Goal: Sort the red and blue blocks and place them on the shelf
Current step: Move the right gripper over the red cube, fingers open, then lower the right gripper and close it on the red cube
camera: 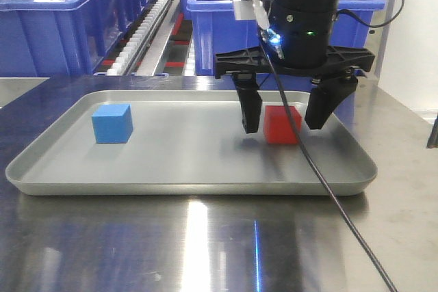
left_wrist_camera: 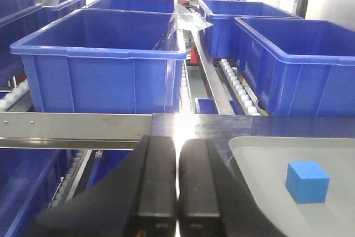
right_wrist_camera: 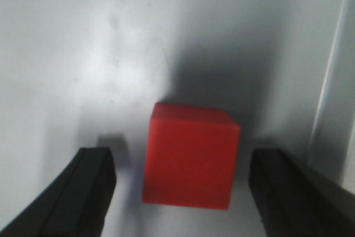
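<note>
Black right tool (camera: 283,122): mine, pointed down into the tray, jaws spread wide, gripping nothing. One finger stands on each side of the red block (right_wrist_camera: 191,159). My wrist view shows a gap on both sides, so I see no contact.

Left tool (left_wrist_camera: 177,154): mine, fingers pressed together with nothing between them. It sits off the tray's left side and faces the shelf.

Red block: flat on the tray floor, right half, between my right tool's fingers.

Blue block (camera: 112,123): flat on the tray floor, left half, well apart from the red one. Neither tool touches it.

Tray (camera: 191,186): shallow, grey, lying on the shiny steel worktop (camera: 205,251).

Shelf (left_wrist_camera: 236,84): steel rails with white rollers, beyond the worktop's far edge, carrying large blue bins (left_wrist_camera: 105,54). No cube shows on it in any view.

Progress, by my estimate: nothing is placed yet, as both blocks are on the tray. The step in hand appears to be the grasp of the red block. Left to do: close on it, lift it and set it on the shelf, then do the same for the blue block.
</note>
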Robot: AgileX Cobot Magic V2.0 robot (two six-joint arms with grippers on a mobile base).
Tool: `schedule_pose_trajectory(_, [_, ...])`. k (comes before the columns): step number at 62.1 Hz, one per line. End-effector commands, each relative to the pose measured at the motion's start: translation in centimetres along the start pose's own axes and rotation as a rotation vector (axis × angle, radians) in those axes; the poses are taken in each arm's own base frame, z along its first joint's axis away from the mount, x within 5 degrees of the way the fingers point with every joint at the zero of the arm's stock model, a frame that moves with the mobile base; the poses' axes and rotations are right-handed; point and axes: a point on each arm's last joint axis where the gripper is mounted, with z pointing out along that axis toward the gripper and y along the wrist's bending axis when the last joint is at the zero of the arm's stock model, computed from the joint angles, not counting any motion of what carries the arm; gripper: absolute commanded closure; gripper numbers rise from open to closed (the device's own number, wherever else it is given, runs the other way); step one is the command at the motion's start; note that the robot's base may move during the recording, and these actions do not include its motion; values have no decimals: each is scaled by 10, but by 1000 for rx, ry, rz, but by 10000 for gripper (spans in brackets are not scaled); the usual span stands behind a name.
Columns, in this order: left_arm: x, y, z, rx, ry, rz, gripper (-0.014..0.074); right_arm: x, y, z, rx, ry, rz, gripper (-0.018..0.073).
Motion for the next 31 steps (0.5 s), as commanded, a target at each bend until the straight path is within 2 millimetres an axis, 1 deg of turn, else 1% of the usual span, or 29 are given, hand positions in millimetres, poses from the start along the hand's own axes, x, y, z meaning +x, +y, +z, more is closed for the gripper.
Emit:
schedule_pose_trajectory(1, [7, 1, -1, -4, -56, -5, 471, -11, 1, -26, -43, -98, -6, -49])
schedule_pose_trajectory(31, [7, 1, -1, -4, -56, -5, 471, -14, -3, -26, -53, -106, 16, -49])
